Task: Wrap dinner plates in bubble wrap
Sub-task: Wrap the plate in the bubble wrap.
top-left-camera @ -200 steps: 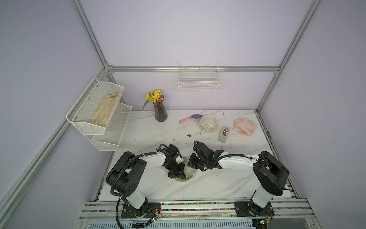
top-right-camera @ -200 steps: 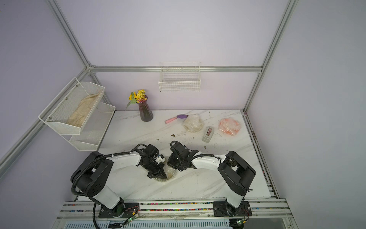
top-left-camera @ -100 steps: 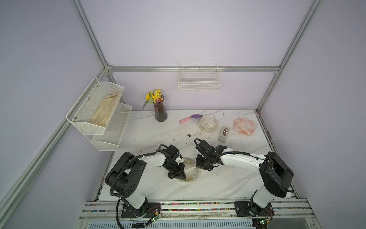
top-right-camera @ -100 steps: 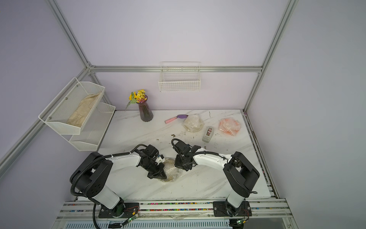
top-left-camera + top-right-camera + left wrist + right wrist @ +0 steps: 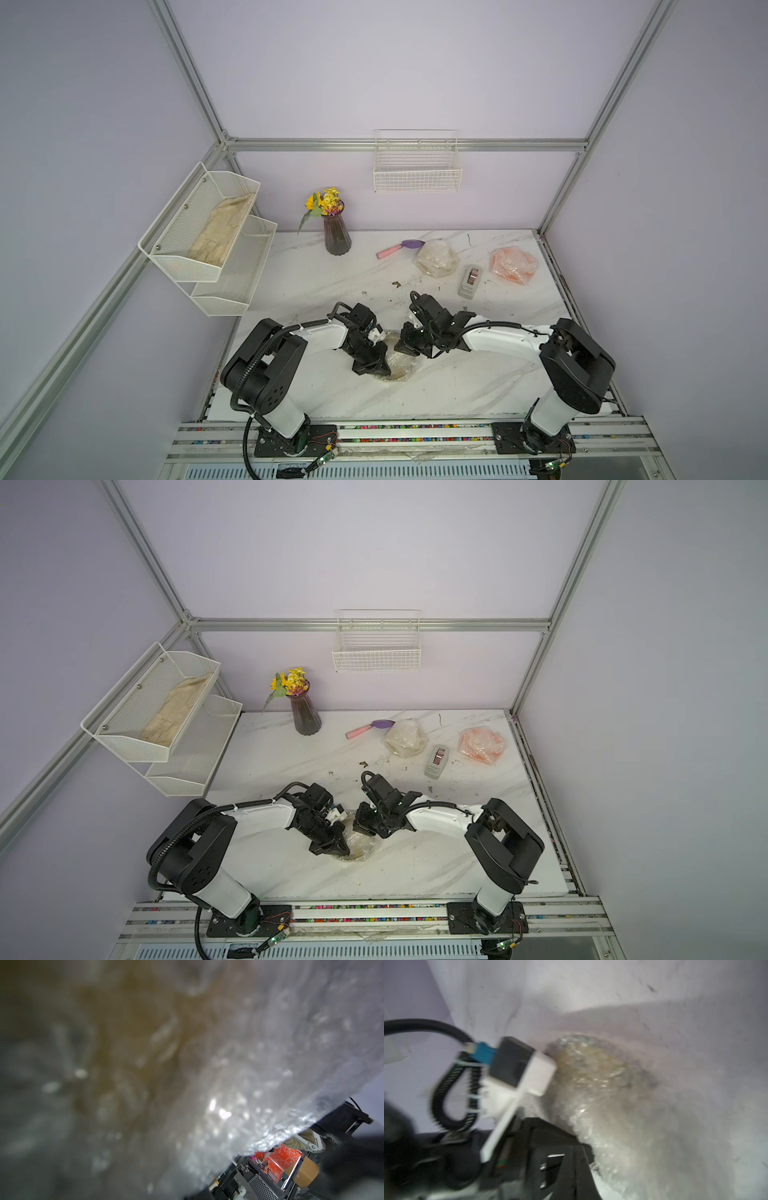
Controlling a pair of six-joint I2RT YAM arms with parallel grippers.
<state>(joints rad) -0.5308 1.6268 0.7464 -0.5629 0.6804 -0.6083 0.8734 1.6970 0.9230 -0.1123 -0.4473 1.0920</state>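
Observation:
A small crinkly bundle of bubble wrap (image 5: 402, 366) (image 5: 362, 849) lies near the table's front middle. A yellowish dinner plate (image 5: 591, 1064) shows dimly through it. My left gripper (image 5: 380, 370) (image 5: 343, 850) points down at the bundle's near-left edge, shut on the wrap. Bubble wrap (image 5: 249, 1064) fills the left wrist view and hides its jaws. My right gripper (image 5: 402, 349) (image 5: 359, 827) is shut at the bundle's far edge; whether it pinches wrap is hidden. Two wrapped plates lie at the back right, one whitish (image 5: 435, 258) and one orange (image 5: 512, 265).
A grey tape dispenser (image 5: 469, 281) stands between the two wrapped plates. A pink and purple spatula (image 5: 399, 247) and a vase of flowers (image 5: 336, 232) are at the back. A white wire rack (image 5: 208, 232) holding beige cloth hangs on the left, a wire basket (image 5: 417, 174) on the back wall.
My right gripper pulled back to the right, opened briefly, then returned to the bundle's far edge and shut again. The left gripper stayed put.

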